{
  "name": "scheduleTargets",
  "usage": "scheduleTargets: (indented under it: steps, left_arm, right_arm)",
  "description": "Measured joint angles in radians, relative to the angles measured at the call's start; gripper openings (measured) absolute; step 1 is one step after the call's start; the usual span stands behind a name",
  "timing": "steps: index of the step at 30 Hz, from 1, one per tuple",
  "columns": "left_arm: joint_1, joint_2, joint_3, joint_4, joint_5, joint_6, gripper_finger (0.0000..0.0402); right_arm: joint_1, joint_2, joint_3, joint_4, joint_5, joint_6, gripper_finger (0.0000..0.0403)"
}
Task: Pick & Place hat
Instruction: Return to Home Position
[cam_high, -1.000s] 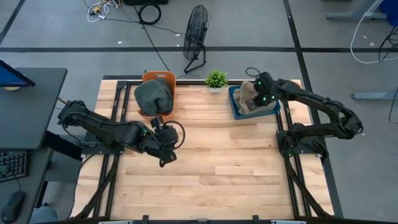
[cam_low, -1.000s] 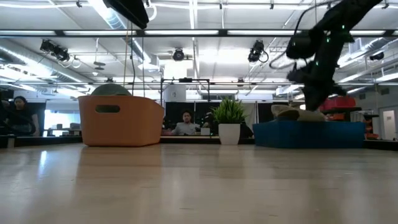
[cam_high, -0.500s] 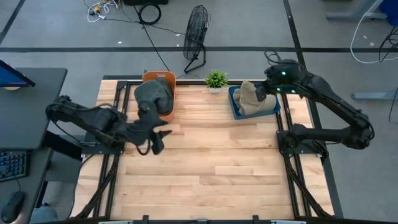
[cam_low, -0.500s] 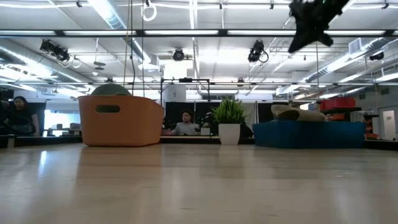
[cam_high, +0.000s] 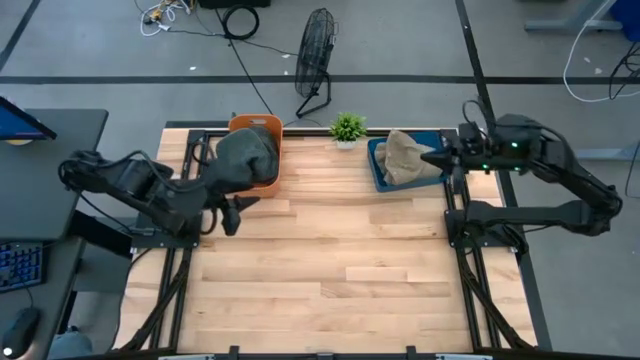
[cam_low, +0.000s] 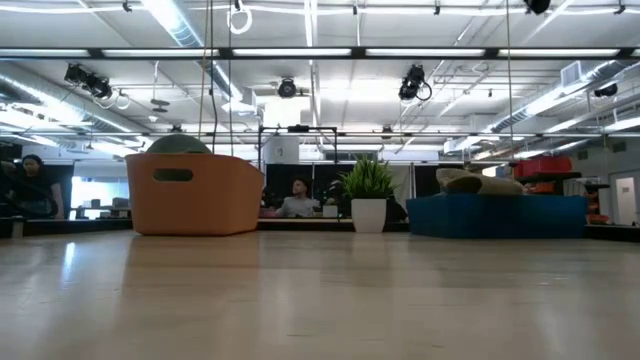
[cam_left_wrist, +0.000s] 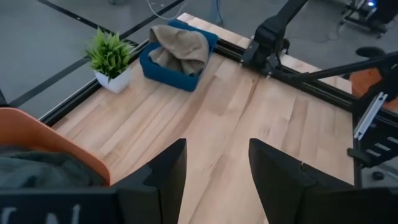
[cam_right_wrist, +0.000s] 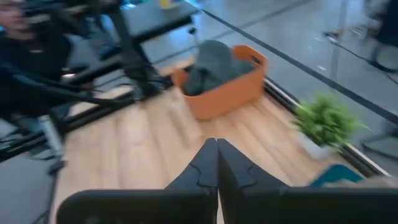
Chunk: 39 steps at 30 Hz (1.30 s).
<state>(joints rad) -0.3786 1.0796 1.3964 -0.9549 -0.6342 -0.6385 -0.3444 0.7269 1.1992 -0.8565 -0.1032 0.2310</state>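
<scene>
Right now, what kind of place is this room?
Probably a robotics lab in an open industrial hall: overhead strip lights, a floor fan and loose cables beside the table.

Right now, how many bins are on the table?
2: the orange bin left of the potted plant, the blue bin right of it, both along the table's far edge. None appears hidden.

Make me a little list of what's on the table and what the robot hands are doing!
Blue bin: back right of the table, tan cap inside
Orange bin: back left, grey hat inside
Plant: back edge, between the bins
Left gripper: open, empty, beside the orange bin
Right gripper: shut, empty, near the blue bin's right edge
</scene>
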Motion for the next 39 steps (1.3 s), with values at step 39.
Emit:
scheduleTargets:
  steps: [39]
  left_arm:
    - [0.299, -0.736, -1.036, 0.816, 0.114, 0.144, 0.0177]
  right_arm:
    - [0.130, -0.725, -0.771, 0.535, -0.246, -0.089, 0.0000]
